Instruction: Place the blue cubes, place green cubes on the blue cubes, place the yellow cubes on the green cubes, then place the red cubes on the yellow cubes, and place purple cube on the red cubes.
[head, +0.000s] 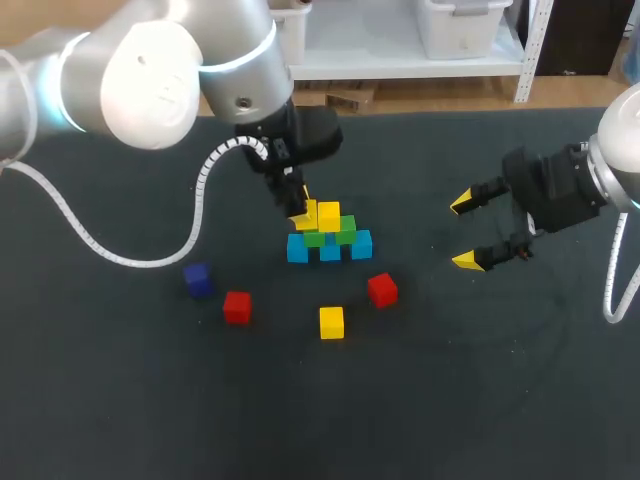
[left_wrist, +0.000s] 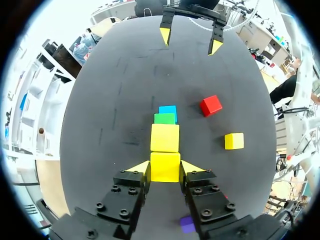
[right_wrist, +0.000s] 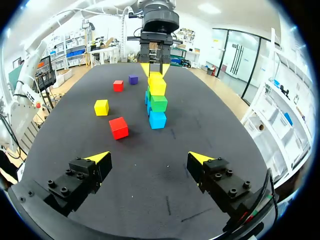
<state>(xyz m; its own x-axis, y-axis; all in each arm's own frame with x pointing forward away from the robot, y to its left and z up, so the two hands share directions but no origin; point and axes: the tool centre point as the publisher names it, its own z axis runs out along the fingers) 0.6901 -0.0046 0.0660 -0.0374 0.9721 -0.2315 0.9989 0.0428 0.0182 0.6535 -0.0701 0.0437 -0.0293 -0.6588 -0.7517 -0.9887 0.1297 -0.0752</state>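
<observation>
Held yellow cube (left_wrist: 165, 162): clamped between the two yellow-tipped fingers of the left gripper (left_wrist: 165, 169), one finger on each side face. It sat at the top tier of the stack in the middle of the table (head: 120, 400), on the stack's left end as seen from the head view. Its far face touched the second yellow cube (left_wrist: 164, 137), and the two were level. Could not tell whether the held cube was fully seated on the cube beneath it; the fingers hid that edge.

Stack below: green cubes (head: 346, 228) formed the middle tier, and blue cubes (head: 361, 244) formed a bottom row of three on the table. From the left wrist view only one green face and one blue face showed beyond the yellow pair.

Loose pieces, all on the table in front of the stack and apart from it: right red cube (head: 382, 289), loose yellow cube (head: 331, 322), left red cube (head: 237, 307), and purple cube (head: 197, 279), which was the farthest out on the left.

Right gripper (head: 465, 232): fingers spread wide with nothing between them, held above the table well to the right of the stack and pointing towards it.
</observation>
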